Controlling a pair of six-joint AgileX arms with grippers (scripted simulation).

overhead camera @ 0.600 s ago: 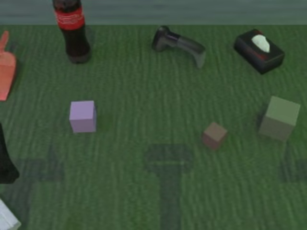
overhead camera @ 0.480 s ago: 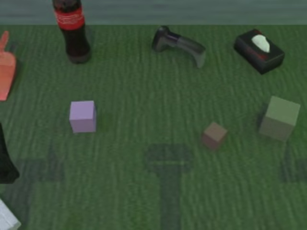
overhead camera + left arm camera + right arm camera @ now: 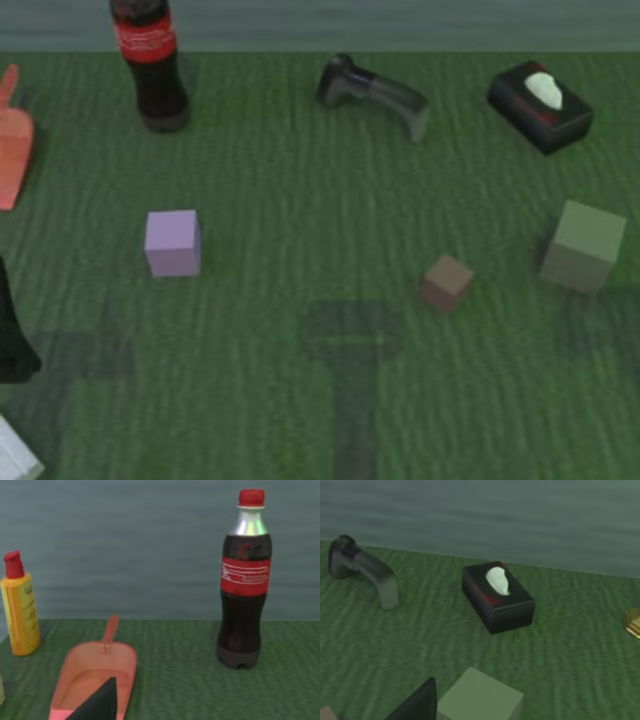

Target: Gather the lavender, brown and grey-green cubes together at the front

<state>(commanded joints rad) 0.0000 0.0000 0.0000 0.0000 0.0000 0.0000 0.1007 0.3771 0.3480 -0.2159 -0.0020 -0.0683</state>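
Three rigid matte cubes, likely light, grip flat opposite faces — lavender point(image 3: 172, 242) mid-left, brown point(image 3: 446, 282) and grey-green point(image 3: 582, 246) right, well apart — both grippers' state cannot be told.

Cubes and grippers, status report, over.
Left arm parked at table's left edge; right gripper off top view. Lavender cube, brown cube, grey-green cube apart, ungathered. Nothing between them.

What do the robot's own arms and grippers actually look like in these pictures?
Little shows. The left arm is a matte black shape at the top view's left edge, a white part below it. Each wrist view shows one plain black wedge: left gripper, right gripper. No cables or markings visible.
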